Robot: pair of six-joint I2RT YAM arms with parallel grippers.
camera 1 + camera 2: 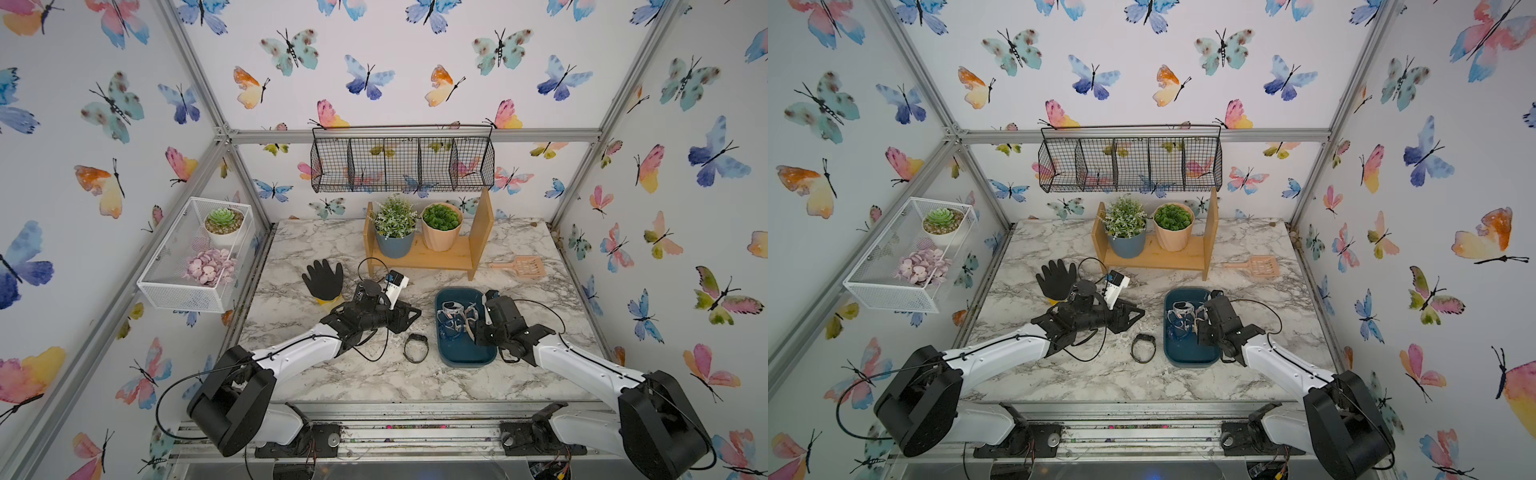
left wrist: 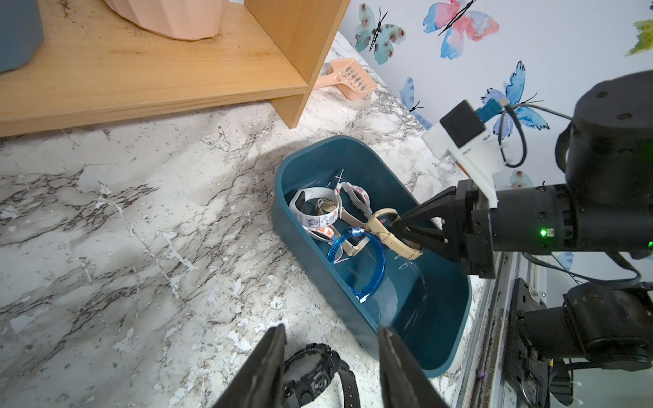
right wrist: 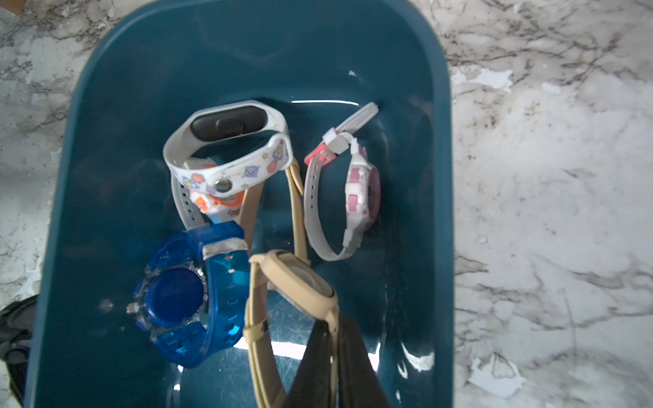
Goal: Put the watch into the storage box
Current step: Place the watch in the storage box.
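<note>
The storage box (image 1: 467,351) was a dark blue tray with round corners. It sat flat on the table (image 1: 332,374), right of the middle and nearer the front edge. Inside lay a blue watch (image 3: 173,300), a white band watch (image 3: 229,123), a pink and white watch (image 3: 360,187) and a beige watch (image 3: 300,282). The right gripper (image 3: 334,325) pinched the beige strap. A black watch (image 2: 314,374) lay on the table, just beside the box's left side.

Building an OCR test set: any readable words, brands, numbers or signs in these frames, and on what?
No text is legible in any view.
Too blurred to read: small print on the orange-and-white watch.
Too small to read: face markings on the black watch.
Pictures only, no words: planets printed on the white band watch.
Nothing readable on the beige watch.
</note>
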